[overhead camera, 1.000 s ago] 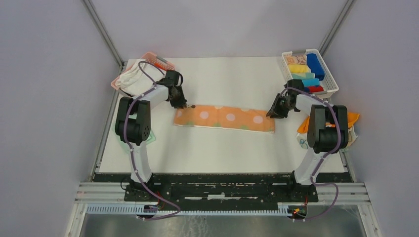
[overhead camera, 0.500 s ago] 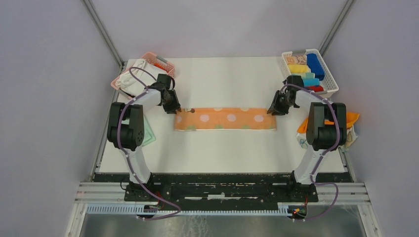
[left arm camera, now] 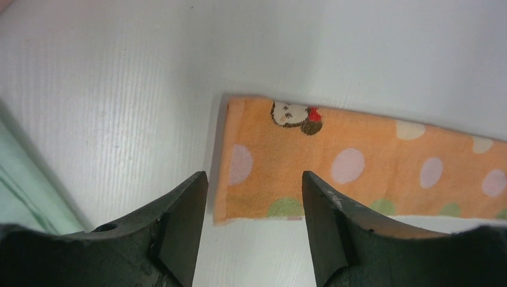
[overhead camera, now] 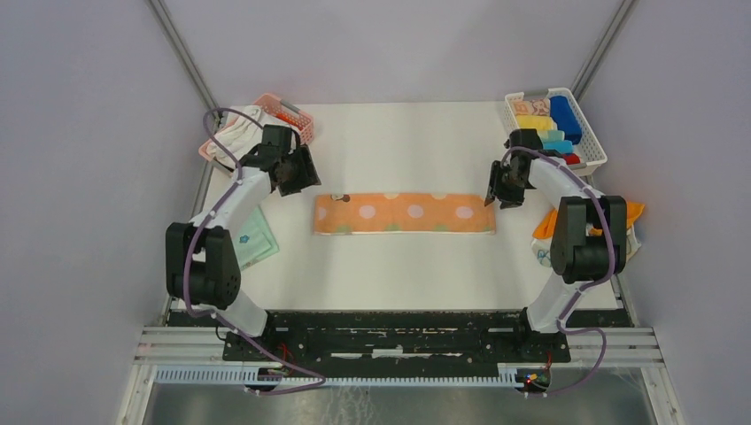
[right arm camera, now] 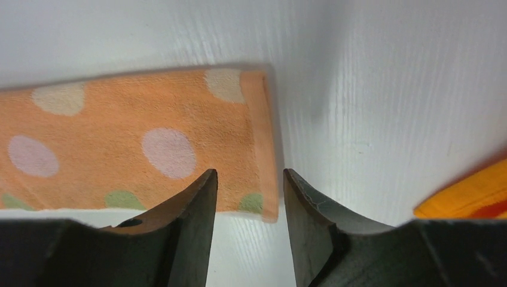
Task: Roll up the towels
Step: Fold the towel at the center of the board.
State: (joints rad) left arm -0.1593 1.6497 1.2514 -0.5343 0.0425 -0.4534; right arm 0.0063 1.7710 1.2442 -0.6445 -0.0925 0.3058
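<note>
An orange towel [overhead camera: 404, 213] with pale and green dots lies flat, stretched left to right in a long strip on the white table. My left gripper [overhead camera: 303, 177] is open and empty, just up and left of the towel's left end. In the left wrist view the gripper [left arm camera: 254, 179] hangs over that end of the towel [left arm camera: 359, 161]. My right gripper [overhead camera: 496, 197] is open and empty at the towel's right end. In the right wrist view the gripper [right arm camera: 250, 174] sits above the towel's near right corner [right arm camera: 137, 143].
A pink basket [overhead camera: 292, 113] with white cloths stands at the back left. A white basket [overhead camera: 592, 142] with rolled towels stands at the back right. A green towel [overhead camera: 250, 239] lies at the left edge. An orange cloth pile [overhead camera: 630, 217] lies at the right edge.
The towel went from slanted to straight and flat. Both grippers have drawn away from its ends, the left one up and to the left.
</note>
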